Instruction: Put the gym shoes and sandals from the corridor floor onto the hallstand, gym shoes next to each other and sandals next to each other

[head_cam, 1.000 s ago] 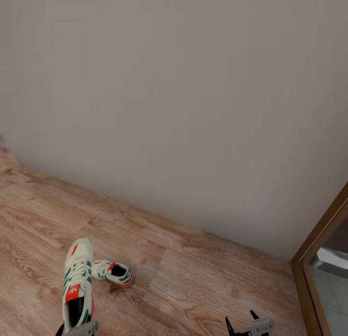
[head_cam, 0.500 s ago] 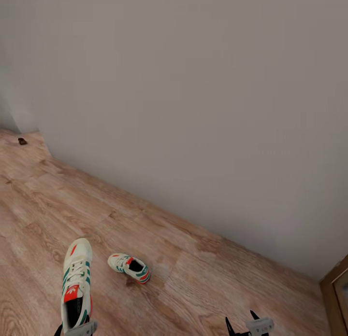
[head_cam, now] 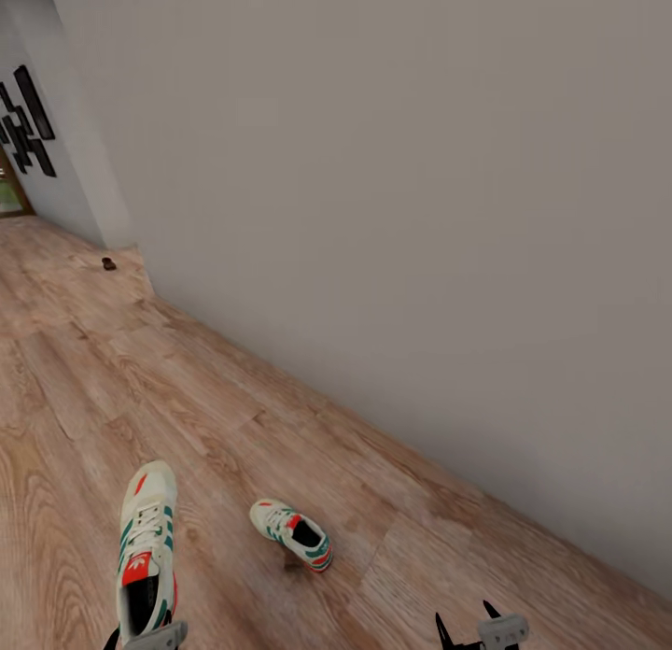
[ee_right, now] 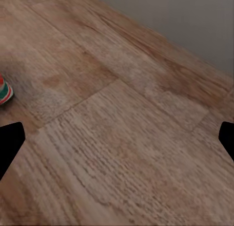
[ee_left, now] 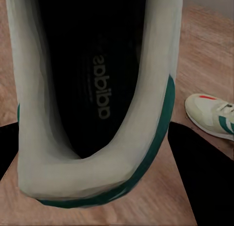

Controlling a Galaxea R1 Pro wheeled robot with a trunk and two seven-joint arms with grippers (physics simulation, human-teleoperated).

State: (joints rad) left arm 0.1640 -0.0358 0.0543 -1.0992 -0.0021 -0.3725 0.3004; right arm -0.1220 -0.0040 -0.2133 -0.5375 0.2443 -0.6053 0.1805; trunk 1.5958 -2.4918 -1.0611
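White teal-striped gym shoe (head_cam: pixel 147 547) sits clamped heel-first in the left gripper (head_cam: pixel 149 637), so keep it level while the empty, spread right gripper (head_cam: pixel 464 629) takes its mate (head_cam: pixel 292 534) just ahead.

I see a plain grey wall (head_cam: pixel 401 211) running diagonally across my head view, meeting the wood-grain plank floor (head_cam: pixel 140 388) with its visible knots. Far down the corridor, dark rectangular wall pieces (head_cam: pixel 26 122) hang on a paler wall, with a small dark object (head_cam: pixel 109 264) on the boards.
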